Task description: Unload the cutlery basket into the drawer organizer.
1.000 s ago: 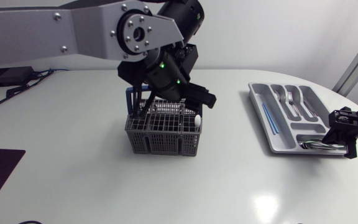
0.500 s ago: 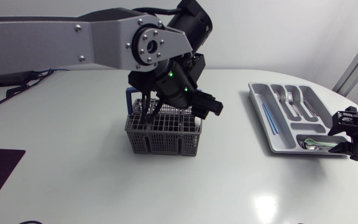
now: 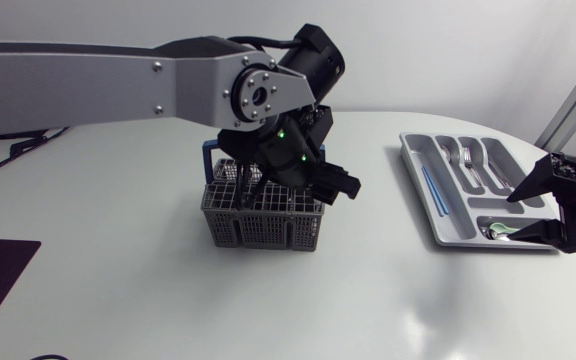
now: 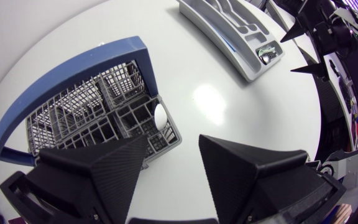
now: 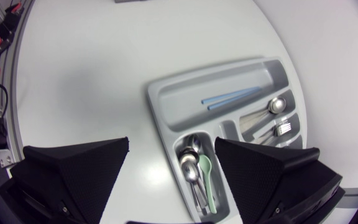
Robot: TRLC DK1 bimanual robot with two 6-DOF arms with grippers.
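Two things are different from a second ago. The right gripper (image 3: 514, 218), which was low over the near end of the drawer organizer (image 3: 415, 165), is now lifted off it, with its fingers wide apart and nothing between them. A green spoon (image 5: 205, 171) lies with the metal spoons (image 5: 190, 158) in the compartment under it, so I judge that one piece is just delivered. The left gripper (image 3: 244, 185) has shifted a little to the right over the cutlery basket (image 3: 268, 222) and sits low at its right part. Its fingers are also apart and clamp nothing, and in the left wrist view a white rounded piece (image 4: 160, 116) lies in a cell just ahead of them, so the unloading is not finished. For room, the basket stands in the middle of the table (image 3: 368, 280), well apart from the organizer at the right, with bare surface between them. The organizer lies near the curved right edge of the table, which leaves the right arm little margin there. The blue handle (image 4: 145, 62) of the basket rises beside the left gripper and, in my judgement, may catch a finger.
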